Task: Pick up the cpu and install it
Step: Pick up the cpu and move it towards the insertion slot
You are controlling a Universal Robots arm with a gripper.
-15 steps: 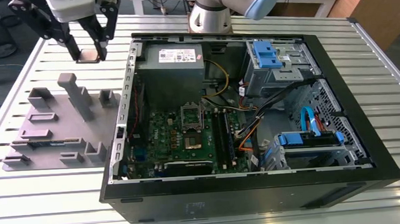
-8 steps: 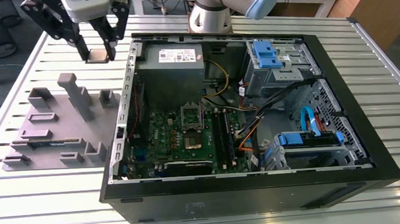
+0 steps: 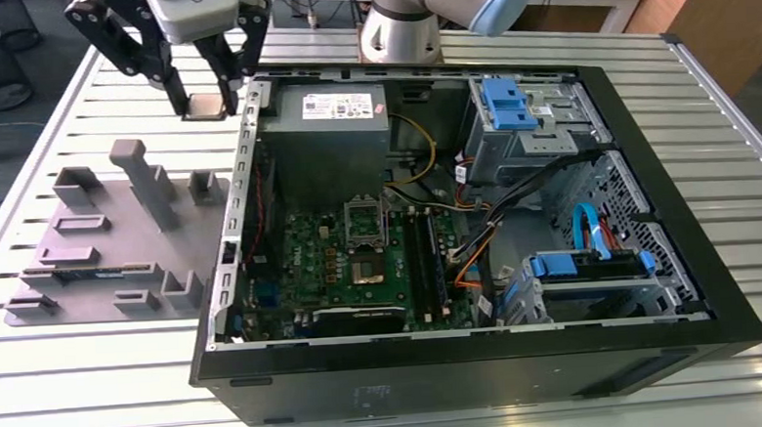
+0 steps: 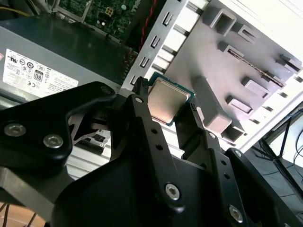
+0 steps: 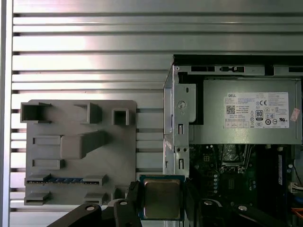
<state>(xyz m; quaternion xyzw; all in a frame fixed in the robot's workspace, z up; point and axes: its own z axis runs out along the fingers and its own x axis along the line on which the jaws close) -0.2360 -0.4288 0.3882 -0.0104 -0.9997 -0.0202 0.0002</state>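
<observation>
The fingers [image 4: 147,127] pinch the cpu [image 4: 169,101] by two opposite edges, its silver top showing between them. It looks light, stiff and delicate; edges seem the safest hold.

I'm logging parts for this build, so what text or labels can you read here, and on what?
White label on the power supply: printed lines and marks, too small to quote reliably.
The cpu held in the gripper: no readable text on its metal top.
Grey parts holder: none.
</observation>
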